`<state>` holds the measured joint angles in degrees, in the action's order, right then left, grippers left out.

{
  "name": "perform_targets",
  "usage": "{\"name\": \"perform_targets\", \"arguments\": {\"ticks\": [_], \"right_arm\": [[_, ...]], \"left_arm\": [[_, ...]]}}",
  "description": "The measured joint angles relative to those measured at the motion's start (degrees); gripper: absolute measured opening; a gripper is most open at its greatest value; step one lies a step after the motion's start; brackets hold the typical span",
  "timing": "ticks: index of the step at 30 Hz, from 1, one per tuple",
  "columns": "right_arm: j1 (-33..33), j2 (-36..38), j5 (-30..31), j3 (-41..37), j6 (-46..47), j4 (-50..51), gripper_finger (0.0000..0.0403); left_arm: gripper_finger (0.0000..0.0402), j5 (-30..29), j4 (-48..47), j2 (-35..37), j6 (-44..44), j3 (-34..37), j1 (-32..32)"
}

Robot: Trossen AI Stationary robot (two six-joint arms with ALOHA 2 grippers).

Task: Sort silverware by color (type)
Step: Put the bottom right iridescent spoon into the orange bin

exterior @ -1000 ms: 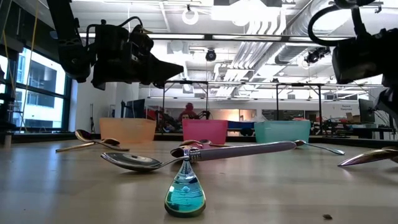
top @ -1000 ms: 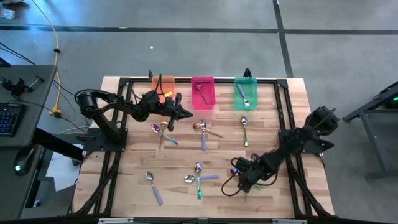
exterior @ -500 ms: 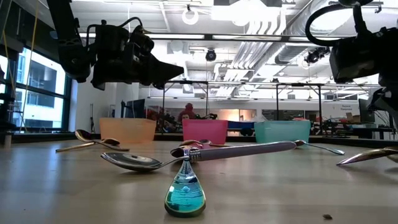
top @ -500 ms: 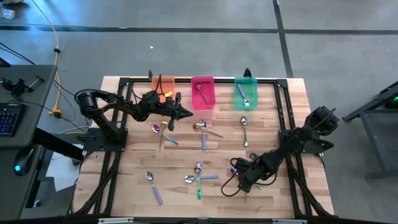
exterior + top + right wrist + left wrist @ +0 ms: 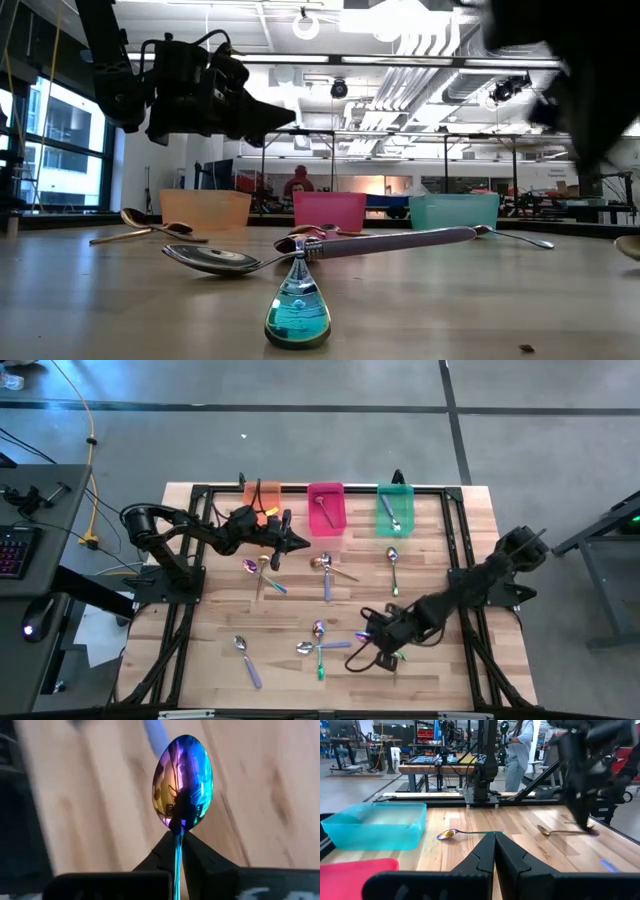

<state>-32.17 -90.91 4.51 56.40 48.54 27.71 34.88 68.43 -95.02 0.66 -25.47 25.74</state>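
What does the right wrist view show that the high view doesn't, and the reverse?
Only the right wrist view shows the grip up close: the right gripper shut on the iridescent spoon by the neck, bowl out ahead. Only the high view shows the layout: the orange bin, pink bin and green bin along the far edge, loose spoons scattered across the table, and the left gripper shut near the orange and pink bins. Both show the right gripper over the wooden tabletop.
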Motion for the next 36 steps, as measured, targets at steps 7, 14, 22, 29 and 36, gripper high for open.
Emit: {"name": "perform_targets", "arguments": {"ticks": [7, 14, 22, 29, 36], "right_arm": [[6.44, 6.73, 7.39, -2.28, -16.63, -11.69, 0.0001], [19.13, 7.34, 1.23, -10.57, -36.74, -40.83, 0.0], [30.37, 7.32, -6.54, -12.66, -48.64, -57.15, 0.0], [34.14, 7.28, -11.23, -12.67, -51.42, -60.75, 0.0], [34.06, 7.23, -12.2, -12.69, -54.23, -63.5, 0.0]], "left_arm": [[0.0004, 3.59, -0.09, 0.0, 1.76, 0.0, -0.04], [0.0041, 3.97, -0.4, 0.0, 3.77, 0.0, -0.49], [0.011, -2.03, -0.97, 0.0, 2.77, 0.0, -5.57], [0.0159, -12.95, 3.7, 0.0, 2.14, -0.42, -12.61], [0.0172, -16.49, 3.43, 0.0, 8.56, -4.73, -15.87]]}}
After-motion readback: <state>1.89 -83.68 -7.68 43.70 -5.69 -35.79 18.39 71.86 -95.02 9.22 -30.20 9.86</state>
